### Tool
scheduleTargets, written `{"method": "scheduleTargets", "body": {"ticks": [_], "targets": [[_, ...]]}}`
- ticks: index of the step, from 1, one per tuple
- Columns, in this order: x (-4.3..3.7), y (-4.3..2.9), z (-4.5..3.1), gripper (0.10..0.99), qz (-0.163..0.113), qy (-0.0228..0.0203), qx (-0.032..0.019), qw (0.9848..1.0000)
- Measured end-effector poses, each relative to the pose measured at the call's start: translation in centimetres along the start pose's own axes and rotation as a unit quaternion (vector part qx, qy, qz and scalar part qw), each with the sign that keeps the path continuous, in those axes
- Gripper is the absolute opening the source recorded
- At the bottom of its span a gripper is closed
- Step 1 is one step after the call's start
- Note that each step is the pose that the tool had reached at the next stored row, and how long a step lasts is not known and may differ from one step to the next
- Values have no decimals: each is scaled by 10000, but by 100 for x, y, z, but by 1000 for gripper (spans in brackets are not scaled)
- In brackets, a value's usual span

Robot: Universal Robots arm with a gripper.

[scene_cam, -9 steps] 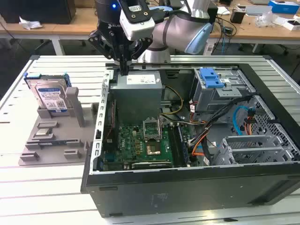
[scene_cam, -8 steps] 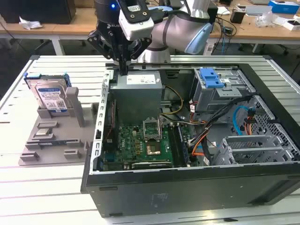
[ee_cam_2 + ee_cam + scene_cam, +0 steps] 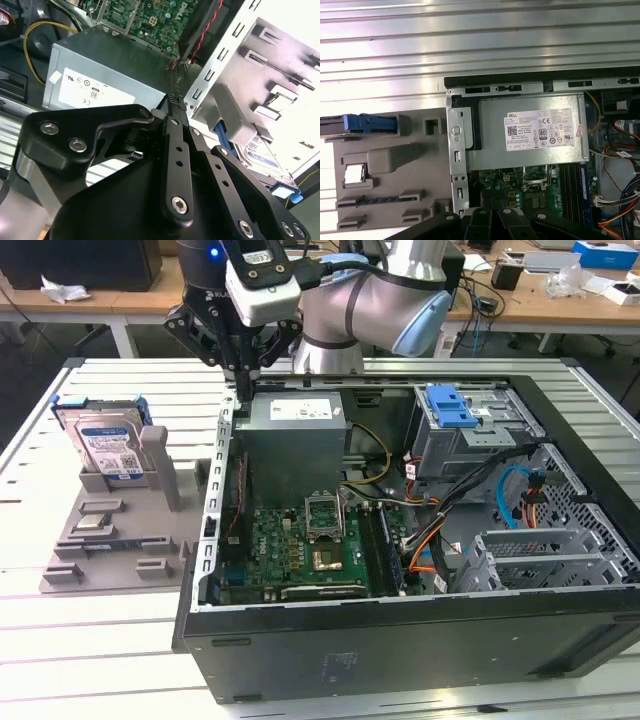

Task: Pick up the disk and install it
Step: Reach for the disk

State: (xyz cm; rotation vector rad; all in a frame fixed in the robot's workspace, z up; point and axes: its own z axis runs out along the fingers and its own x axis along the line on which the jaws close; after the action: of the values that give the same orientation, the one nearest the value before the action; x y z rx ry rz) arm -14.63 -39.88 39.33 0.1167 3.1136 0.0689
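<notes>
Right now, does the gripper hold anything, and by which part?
Nothing. The gripper is shut and empty; the silver rectangular metal disk stands apart in a grey plastic holder.

Flat rectangular silver metal hard drive (image 3: 104, 444), white-and-blue label, blue side rails; stands on edge in grey slotted tray (image 3: 118, 542), exterior view's left.

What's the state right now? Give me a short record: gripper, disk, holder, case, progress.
gripper: the gripper is shut, holds nothing, and is over the case wall next to the power-supply box
disk: the disk stands upright in the grey holder, apart from the gripper
holder: the grey holder lies on the table, on the exterior view's left of the case
case: the computer case is open, with the motherboard exposed
progress: disk not yet picked up
</notes>
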Motion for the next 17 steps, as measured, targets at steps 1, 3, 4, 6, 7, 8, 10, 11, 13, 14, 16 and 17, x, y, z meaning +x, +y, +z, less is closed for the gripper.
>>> {"method": "scheduleTargets", "body": {"ticks": [1, 3, 4, 6, 7, 8, 10, 11, 13, 14, 16, 17], "targets": [[25, -2, -1, 106, 0, 0, 0, 10000], [53, -4, -2, 106, 0, 0, 0, 10000], [68, -5, -2, 106, -1, 0, 0, 10000], [105, -8, -3, 106, 0, 0, 0, 10000], [128, -10, -3, 106, 0, 0, 0, 10000], [172, -13, -5, 106, 0, 0, 0, 10000], [199, -15, -6, 106, -1, 0, 0, 10000], [220, -17, -6, 106, 0, 0, 0, 10000], [243, -18, -7, 106, 0, 0, 0, 10000], [267, -20, -7, 106, 0, 0, 0, 10000], [288, -21, -8, 106, 0, 0, 0, 10000], [307, -23, -8, 106, 0, 0, 0, 10000]]}}
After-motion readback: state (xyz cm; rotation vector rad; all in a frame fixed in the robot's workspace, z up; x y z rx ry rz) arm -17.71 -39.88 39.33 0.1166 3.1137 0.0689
